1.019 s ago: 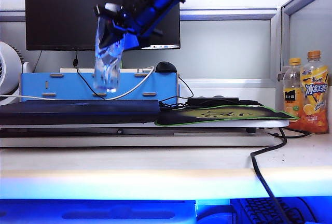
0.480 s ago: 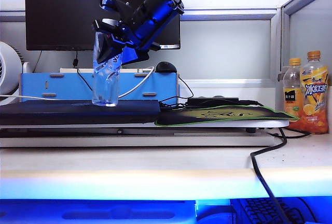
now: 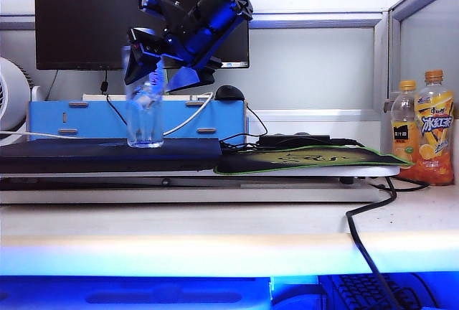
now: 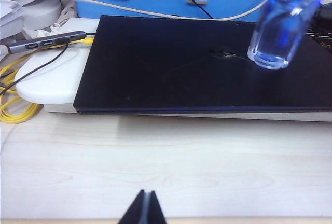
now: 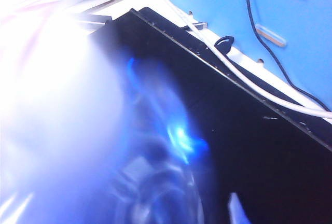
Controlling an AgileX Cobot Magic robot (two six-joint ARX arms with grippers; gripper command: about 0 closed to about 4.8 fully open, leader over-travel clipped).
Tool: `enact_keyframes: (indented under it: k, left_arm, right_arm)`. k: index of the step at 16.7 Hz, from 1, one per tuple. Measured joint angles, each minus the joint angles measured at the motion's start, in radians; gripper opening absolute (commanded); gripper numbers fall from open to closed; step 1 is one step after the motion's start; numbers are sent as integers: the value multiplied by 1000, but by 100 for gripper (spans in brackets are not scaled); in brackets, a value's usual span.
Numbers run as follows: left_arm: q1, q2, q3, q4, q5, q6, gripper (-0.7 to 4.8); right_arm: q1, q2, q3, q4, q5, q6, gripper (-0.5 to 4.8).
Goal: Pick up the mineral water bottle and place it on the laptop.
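Desk with monitor (image 3: 86,16): mineral water bottle (image 3: 145,113) standing upright on the laptop (image 3: 107,153)
Right gripper (image 3: 159,62) hangs at the bottle's upper part, fingers spread apart on either side of it; left gripper (image 4: 143,211) sits low over bare desk near the laptop's front edge, fingertips pressed together, holding nothing; two orange drink bottles (image 3: 425,127) stand far right

clear mineral water bottle (image 3: 145,120), navy-black laptop (image 3: 107,153)

The mineral water bottle (image 3: 145,116) stands upright on the laptop (image 3: 107,155).
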Motion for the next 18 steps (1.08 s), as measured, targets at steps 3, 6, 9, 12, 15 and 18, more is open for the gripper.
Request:
enact_keyframes:
  k: [3, 6, 9, 12, 15, 18]
  left_arm:
    - [0, 0, 0, 0, 0, 0, -2]
    - [0, 0, 0, 0, 0, 0, -2]
    - [0, 0, 0, 0, 0, 0, -2]
    - [0, 0, 0, 0, 0, 0, -2]
    - [0, 0, 0, 0, 0, 0, -2]
    - [0, 0, 0, 0, 0, 0, -2]
  right_arm:
    - [0, 0, 0, 16, 0, 0, 414]
    - [0, -18, 0, 22, 8, 0, 415]
    - [-8, -77, 0, 23, 8, -2, 414]
    - [-22, -151, 0, 13, 15, -4, 414]
    - [-28, -276, 0, 14, 22, -7, 414]
    - [-32, -432, 0, -10, 53, -8, 414]
